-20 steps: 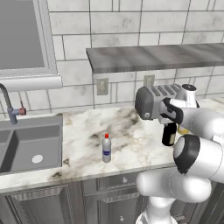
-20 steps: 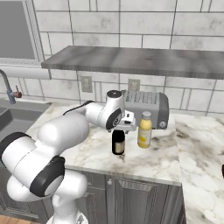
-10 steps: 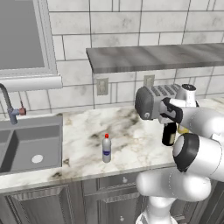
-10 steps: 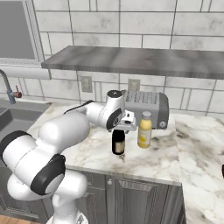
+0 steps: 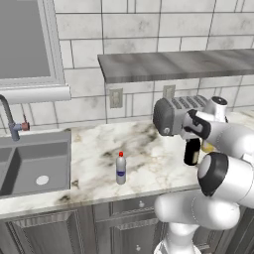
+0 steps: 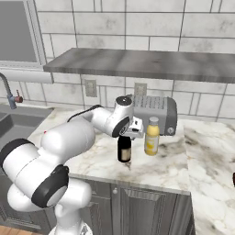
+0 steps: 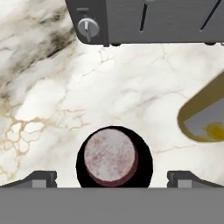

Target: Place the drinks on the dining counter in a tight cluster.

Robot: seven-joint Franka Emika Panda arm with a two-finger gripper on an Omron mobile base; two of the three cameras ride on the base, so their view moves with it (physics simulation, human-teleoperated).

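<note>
The arm has shifted only slightly over the last second: the gripper still hangs wide open, empty, above the wine bottle, toaster at twelve o'clock. Grasping remains undone.

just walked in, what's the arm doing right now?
The gripper hangs open directly above the dark wine bottle, fingertips on either side of its top, nothing gripped yet. The bottle stands upright on the marble counter in front of the toaster, with the yellow bottle beside it. The small red-capped bottle stands apart, nearer the sink. No drink has been picked up so far.
</note>
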